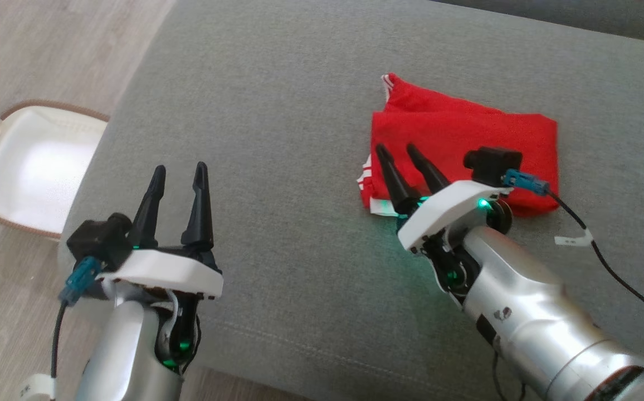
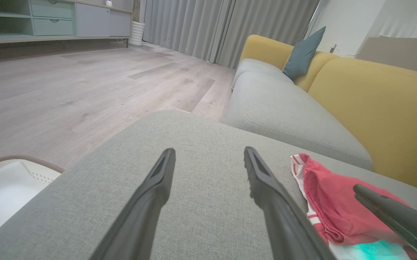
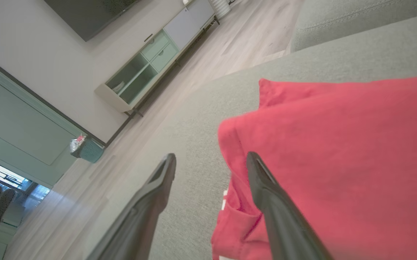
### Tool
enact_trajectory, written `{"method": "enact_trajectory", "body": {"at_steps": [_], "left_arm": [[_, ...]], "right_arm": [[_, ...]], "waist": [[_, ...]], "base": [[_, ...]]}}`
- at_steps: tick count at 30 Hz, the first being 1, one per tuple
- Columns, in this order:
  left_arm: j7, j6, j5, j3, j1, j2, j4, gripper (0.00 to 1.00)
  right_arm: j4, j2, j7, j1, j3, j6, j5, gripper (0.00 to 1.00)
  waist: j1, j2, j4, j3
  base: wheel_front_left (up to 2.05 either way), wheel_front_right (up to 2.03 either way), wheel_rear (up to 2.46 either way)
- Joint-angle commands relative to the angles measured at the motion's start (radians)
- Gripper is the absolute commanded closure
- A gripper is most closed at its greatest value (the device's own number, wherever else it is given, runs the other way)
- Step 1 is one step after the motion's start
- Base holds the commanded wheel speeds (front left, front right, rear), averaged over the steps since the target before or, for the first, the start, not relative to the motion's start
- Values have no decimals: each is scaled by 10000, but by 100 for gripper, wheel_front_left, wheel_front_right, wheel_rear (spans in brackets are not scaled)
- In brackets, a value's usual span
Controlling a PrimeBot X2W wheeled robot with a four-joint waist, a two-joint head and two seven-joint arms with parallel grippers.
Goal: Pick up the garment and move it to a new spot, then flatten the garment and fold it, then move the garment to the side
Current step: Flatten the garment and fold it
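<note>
Right gripper (image 1: 397, 149) stands with its two long dark fingers apart and nothing pinched between them, low over the near left edge of the red folded soft-cloth garment with white striped trim (image 1: 467, 133). In the right wrist view one finger lies over the red cloth and the other over bare cushion. Left gripper (image 1: 180, 167) is spread wide and empty, over the broad grey woven sofa cushion (image 1: 277, 111), well apart from the garment.

The garment lies as a rough rectangle on the right part of that cushion. A striped corner pokes out at its far left, and a white layer peeks from under its near left corner. A white plastic laundry basket with a brown rim (image 1: 54, 106) sits on the floor beside the cushion's left edge.

The cloth looks light, limp and not at all fragile. With no stiffness of its own, it would likely sag and spill its fold if lifted by a single layer. The woven cushion probably grips it a little, so dragging may ruck it. The safest hold seems to be a pinch through all the stacked layers at the near folded edge, better still at two corners with both grippers
</note>
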Motion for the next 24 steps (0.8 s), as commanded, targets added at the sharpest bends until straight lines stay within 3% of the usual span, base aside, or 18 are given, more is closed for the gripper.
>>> {"method": "enact_trajectory", "body": {"at_steps": [1,5,8,14,15,24], "left_arm": [[-122,57,-46,342,-260,160,-274,0],[-122,26,24,496,-210,160,-316,0],[-122,2,91,644,-189,160,-440,0],[-122,-54,208,935,-246,160,-926,0],[-122,-54,208,935,-246,160,-926,0],[-122,-97,307,1033,-439,160,-1357,0]], "right_arm": [[-448,187,-174,-365,307,65,332,0],[-599,187,-198,-605,411,65,604,0],[-601,187,-202,-863,-75,65,-11,0],[-857,125,-204,-828,-2266,65,-3605,0],[-857,125,-204,-828,-2266,65,-3605,0],[-3120,-471,-205,885,-5065,65,-7845,0]], "waist": [[0,0,-162,-37],[0,0,-617,-149],[0,0,-1107,-216],[0,0,-2322,-297],[0,0,-2322,-297],[0,0,-3307,-260]], "base": [[0,0,0],[0,0,0],[0,0,0],[0,0,0],[0,0,0],[0,0,0]]}}
